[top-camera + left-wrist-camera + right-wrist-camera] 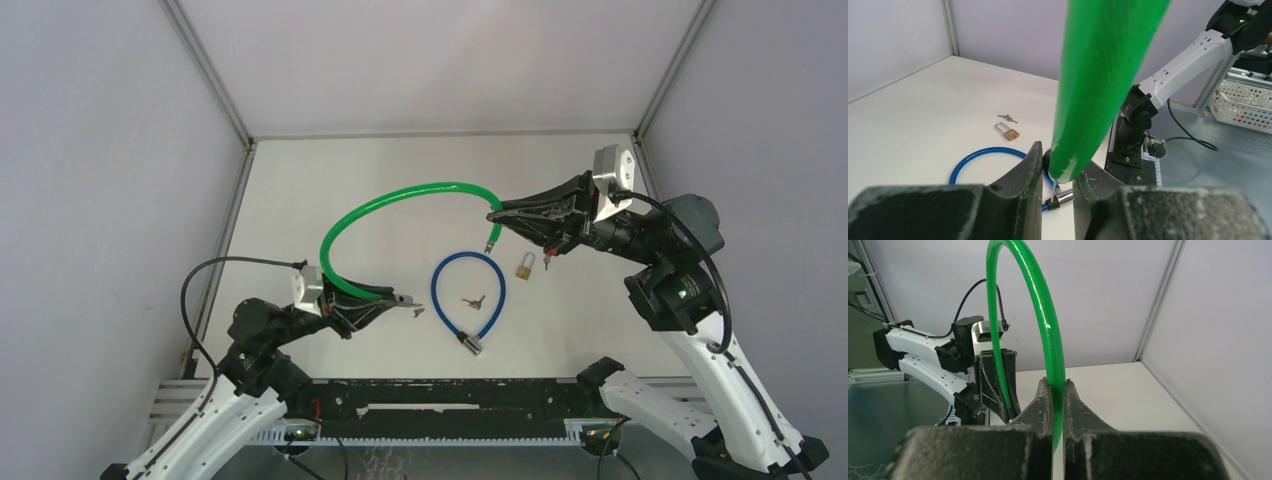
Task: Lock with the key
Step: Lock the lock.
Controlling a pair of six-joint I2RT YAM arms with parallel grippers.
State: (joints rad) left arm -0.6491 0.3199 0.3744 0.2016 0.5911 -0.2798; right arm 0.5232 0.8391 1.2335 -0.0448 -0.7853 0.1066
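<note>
One green cable lock (430, 186) in right gripper (496, 213).

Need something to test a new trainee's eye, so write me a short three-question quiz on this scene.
1. True or false: the brass padlock lies outside the loop of the blue cable lock.
2. Which thing is the right gripper shut on? A) blue cable lock B) green cable lock C) brass padlock
3. Fill in: inside the blue loop lie small ____.

Key: 1 true; 2 B; 3 keys.
</note>
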